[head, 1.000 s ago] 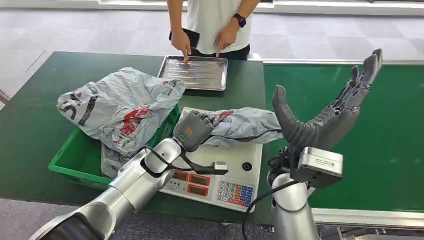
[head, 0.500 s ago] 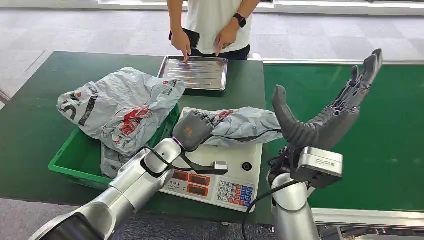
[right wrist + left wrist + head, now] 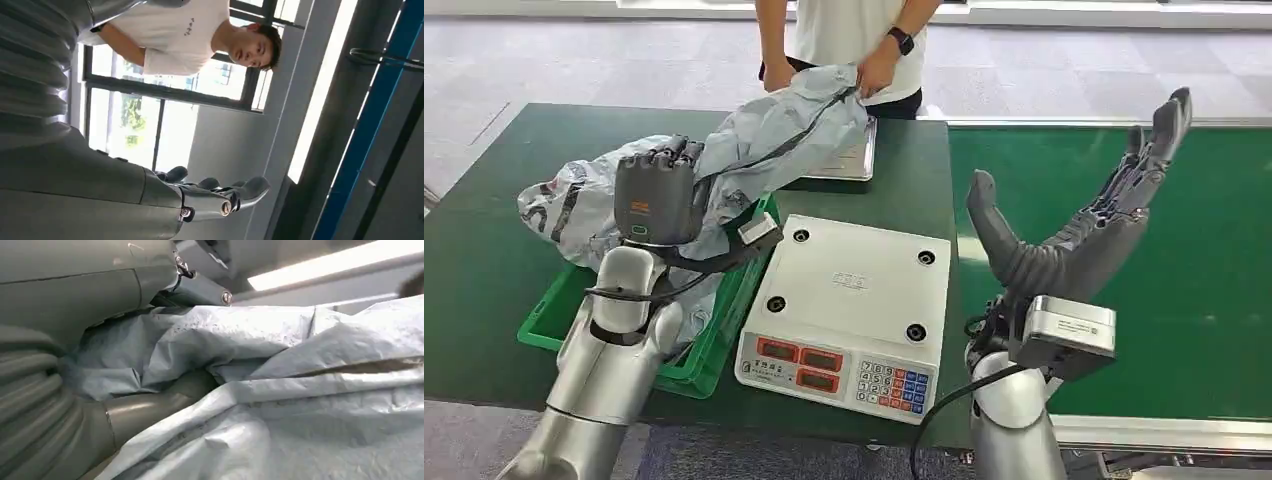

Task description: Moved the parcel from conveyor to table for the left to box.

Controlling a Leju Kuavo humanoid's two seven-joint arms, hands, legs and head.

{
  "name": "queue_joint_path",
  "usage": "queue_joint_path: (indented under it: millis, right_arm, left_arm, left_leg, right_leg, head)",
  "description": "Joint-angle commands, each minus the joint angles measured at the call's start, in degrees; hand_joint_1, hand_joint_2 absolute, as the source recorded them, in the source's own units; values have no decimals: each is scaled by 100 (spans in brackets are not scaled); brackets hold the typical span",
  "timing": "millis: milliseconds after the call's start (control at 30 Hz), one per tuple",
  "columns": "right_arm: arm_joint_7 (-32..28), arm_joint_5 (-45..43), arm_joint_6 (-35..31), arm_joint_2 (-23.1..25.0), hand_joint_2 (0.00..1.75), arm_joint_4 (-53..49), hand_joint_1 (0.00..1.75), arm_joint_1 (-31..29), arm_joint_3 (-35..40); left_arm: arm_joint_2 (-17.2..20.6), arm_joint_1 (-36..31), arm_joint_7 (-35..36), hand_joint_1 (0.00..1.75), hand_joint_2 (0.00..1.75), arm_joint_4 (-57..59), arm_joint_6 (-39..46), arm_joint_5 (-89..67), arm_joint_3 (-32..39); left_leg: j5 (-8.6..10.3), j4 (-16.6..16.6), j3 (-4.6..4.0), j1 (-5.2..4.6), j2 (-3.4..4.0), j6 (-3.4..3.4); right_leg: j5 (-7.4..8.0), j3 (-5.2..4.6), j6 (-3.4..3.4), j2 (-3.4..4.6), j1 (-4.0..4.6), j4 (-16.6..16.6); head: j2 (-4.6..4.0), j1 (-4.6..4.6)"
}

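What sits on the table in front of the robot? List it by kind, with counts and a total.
Grey parcel bags: 2 that I can tell apart, one held up by the left hand and a person, one over the crate
Green crate: 1
Weighing scale: 1
Metal tray: 1
Total: 5
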Motion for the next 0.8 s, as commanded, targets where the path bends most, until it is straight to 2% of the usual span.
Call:
queue_joint_path:
  millis: [33,100,167,600,667,800]
  right_arm:
    - [6,-5,14,17,175,38,0,-113,-177]
    - [6,-5,14,17,175,38,0,-113,-177]
    - [-3,-6,10,7,175,70,0,-119,-188]
    - [-40,-84,-25,-61,175,168,0,-131,-139]
    - [-48,-105,-60,-62,175,174,0,-153,-114]
    - [-44,-124,-73,-60,175,163,0,-177,-90]
  left_arm:
    - [154,-16,-9,175,175,-292,-72,-401,336]
    - [154,-16,-9,175,175,-292,-72,-401,336]
    - [199,-83,320,175,175,-52,122,-401,15]
    - [286,-172,416,175,175,172,318,-401,-21]
    - [492,-247,825,175,175,192,280,-401,-310]
    - [640,-329,1138,175,175,359,148,-401,-548]
  left_leg:
    - [-1,-2,4,0,-5,3]
    - [-3,-11,21,1,-7,6]
    - [-2,-9,16,1,-3,4]
    - [-1,-6,14,0,-13,4]
    - [0,0,4,0,-13,2]
    - [0,-4,11,2,-15,3]
  right_leg:
    - [-1,6,0,-6,-1,-3]
    - [-2,25,-2,-8,1,-13]
    - [0,19,-2,-2,1,-12]
    - [-2,17,0,-10,1,-9]
    - [-1,7,0,-10,1,-3]
    - [-2,14,-1,-12,4,-6]
  head:
    - [0,0]
    - [0,0]
    - [0,0]
    - [0,0]
    - [0,0]
    - [0,0]
